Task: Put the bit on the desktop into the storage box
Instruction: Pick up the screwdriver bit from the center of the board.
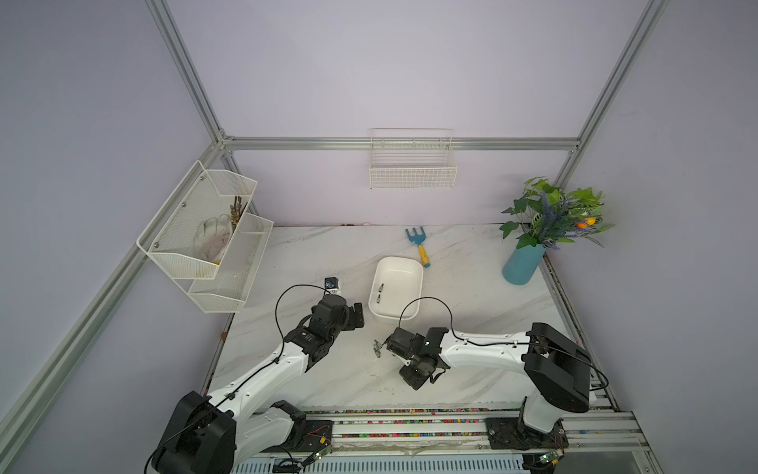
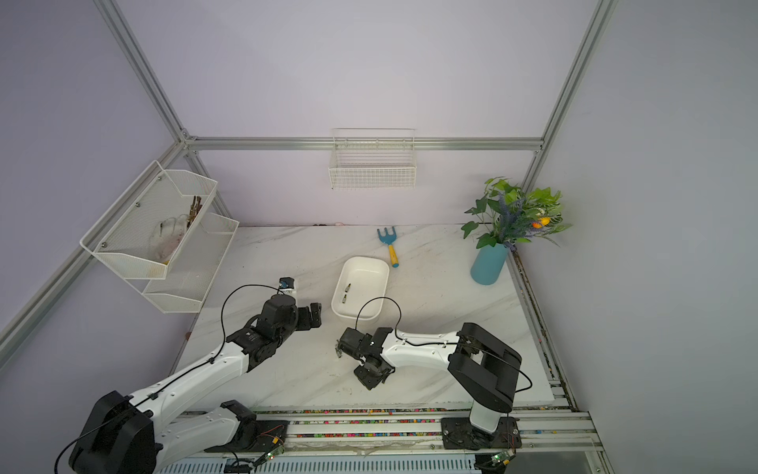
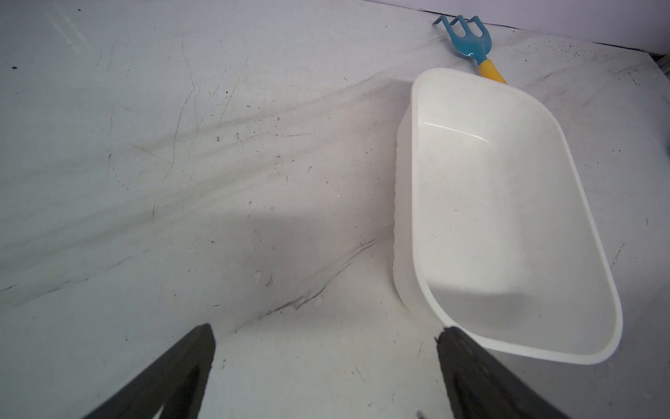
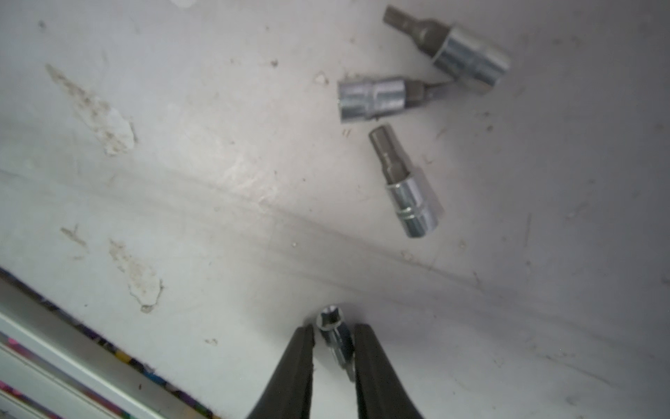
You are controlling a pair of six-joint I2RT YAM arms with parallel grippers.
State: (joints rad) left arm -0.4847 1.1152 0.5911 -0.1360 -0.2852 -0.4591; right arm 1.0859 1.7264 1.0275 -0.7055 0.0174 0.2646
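The white storage box [image 1: 404,279] [image 2: 369,275] [image 3: 507,217] stands mid-desktop [image 1: 471,295] with two bits [image 1: 380,292] lying inside. Just in front of it, a small group of silver bits [image 1: 376,349] lies on the marble. In the right wrist view three of them [image 4: 406,188] lie loose. A fourth bit [image 4: 333,337] sits between the fingers of my right gripper [image 4: 333,326] [image 1: 383,344]. Its jaws are narrow around it, one finger touching and a slim gap at the other. My left gripper [image 3: 326,330] [image 1: 360,316] hovers wide open and empty left of the box.
A blue-and-yellow hand rake [image 1: 418,244] lies behind the box. A blue vase with a plant [image 1: 523,262] stands at the back right. A small black-and-blue device [image 1: 331,285] sits behind my left wrist. A wire basket [image 1: 412,168] and a mesh rack [image 1: 205,238] hang on the walls.
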